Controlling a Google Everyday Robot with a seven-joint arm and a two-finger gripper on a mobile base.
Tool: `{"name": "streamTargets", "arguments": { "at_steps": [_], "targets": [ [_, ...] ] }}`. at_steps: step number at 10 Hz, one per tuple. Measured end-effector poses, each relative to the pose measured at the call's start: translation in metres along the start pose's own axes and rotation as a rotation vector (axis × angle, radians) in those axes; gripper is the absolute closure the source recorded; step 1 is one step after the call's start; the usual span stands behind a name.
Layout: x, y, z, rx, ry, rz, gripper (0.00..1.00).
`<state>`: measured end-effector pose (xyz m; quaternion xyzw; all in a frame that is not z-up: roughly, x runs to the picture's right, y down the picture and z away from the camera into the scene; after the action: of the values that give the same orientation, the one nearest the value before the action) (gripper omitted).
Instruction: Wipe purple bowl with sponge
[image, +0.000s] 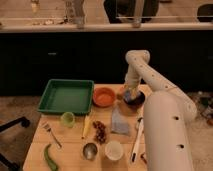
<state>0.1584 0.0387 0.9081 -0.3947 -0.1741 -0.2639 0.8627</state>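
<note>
The purple bowl (135, 98) sits at the back right of the wooden table (35, 142), right of the orange bowl (104, 96). My gripper (130, 93) reaches down from the white arm (150, 75) to the bowl's left part, right over its inside. A light-blue bit at the gripper's tip looks like the sponge (129, 94), pressed into the bowl. The arm hides part of the bowl.
A green tray (66, 96) stands at the back left. A pale-blue folded cloth (119, 121) lies in front of the bowls. A green cup (67, 119), a banana (86, 127), a fork, a green pepper (49, 157), a metal cup, a white cup (113, 150) and a white utensil (137, 140) lie nearer.
</note>
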Motion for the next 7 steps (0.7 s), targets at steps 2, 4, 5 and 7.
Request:
{"name": "streamTargets", "arguments": {
  "at_steps": [2,4,5,7],
  "targets": [
    [-0.003,0.004,-0.004,-0.002,0.012,-0.009,1.0],
    [-0.002,0.015,-0.009,-0.001,0.018,0.001,1.0],
    [-0.001,0.022,-0.01,-0.001,0.021,0.007,1.0],
    [0.003,0.037,-0.013,-0.004,0.023,0.021,1.0]
  ]
}}
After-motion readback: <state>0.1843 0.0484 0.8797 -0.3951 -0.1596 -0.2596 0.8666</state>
